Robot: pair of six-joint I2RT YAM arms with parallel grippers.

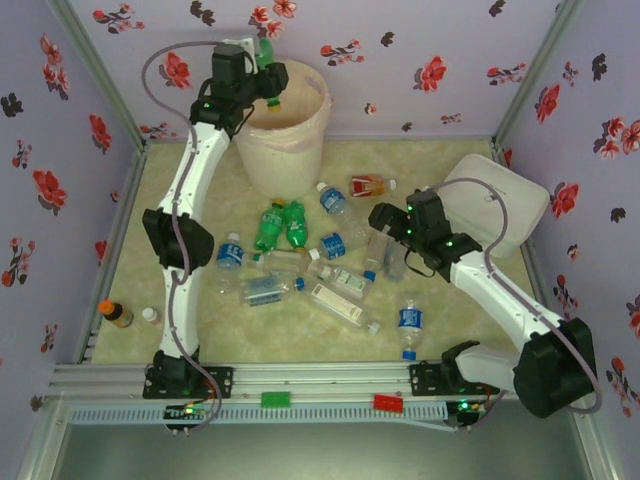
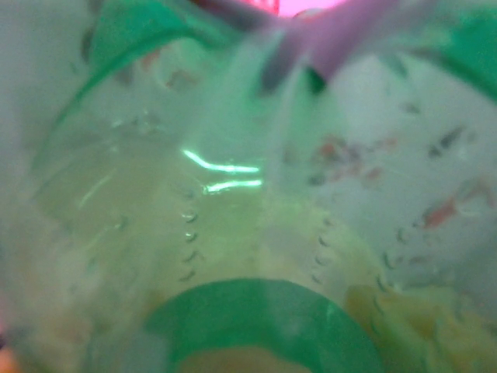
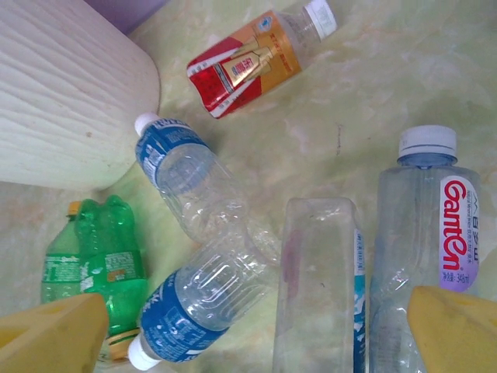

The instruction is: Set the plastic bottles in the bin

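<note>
The bin (image 1: 300, 140) is a tall cream-white bucket at the back left, and its ribbed wall (image 3: 62, 93) also shows in the right wrist view. Above its rim, my left gripper (image 1: 268, 80) is shut on a green bottle (image 1: 266, 50), whose translucent body (image 2: 233, 233) lies right against the left wrist camera. Plastic bottles lie scattered mid-table: two green ones (image 1: 282, 225), an orange-red one (image 1: 368, 185) and several clear ones. My right gripper (image 1: 385, 228) (image 3: 256, 330) hangs open over a clear square bottle (image 3: 318, 287), between a blue-labelled bottle (image 3: 194, 311) and a Ganten bottle (image 3: 427, 233).
A flat white rounded box (image 1: 495, 200) sits at the back right beside the right arm. A small brown bottle with an orange cap (image 1: 116, 313) stands by the left wall. One clear bottle (image 1: 408, 325) lies near the front rail.
</note>
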